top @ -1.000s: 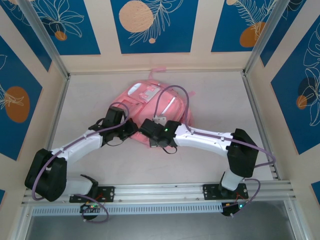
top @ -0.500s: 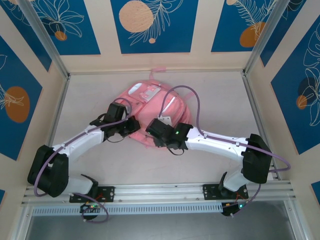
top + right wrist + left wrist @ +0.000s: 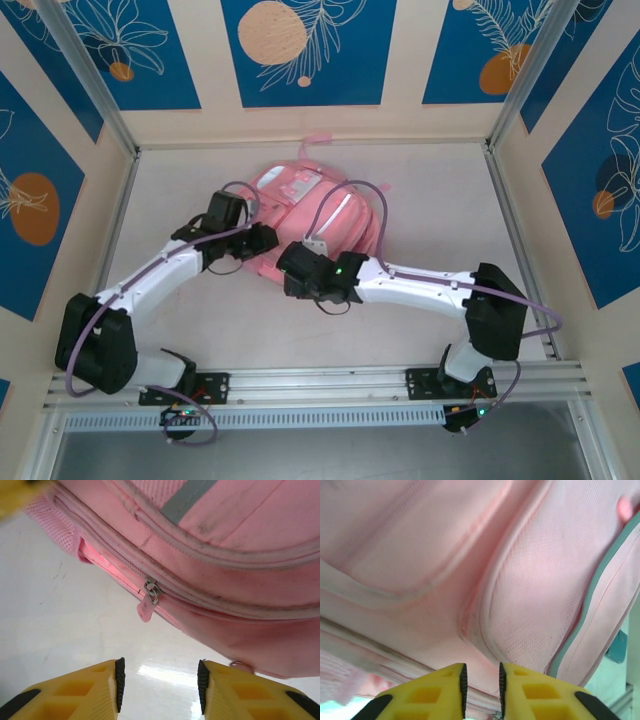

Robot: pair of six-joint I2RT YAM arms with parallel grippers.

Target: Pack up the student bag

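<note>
The student bag (image 3: 310,205) lies at the middle of the desk (image 3: 430,200). Our left gripper (image 3: 481,674), slightly open, holds nothing just short of its fabric. Our right gripper (image 3: 159,672) is spread before the zipper pull (image 3: 147,606). We should centre on that tab, then draw along the track. Since the earlier frame, the right wrist has shifted leftward.

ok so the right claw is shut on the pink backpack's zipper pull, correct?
Not shut. The right claw is open and holds nothing; the zipper pull of the pink backpack hangs free just ahead of it. The right wrist view shows this.
</note>
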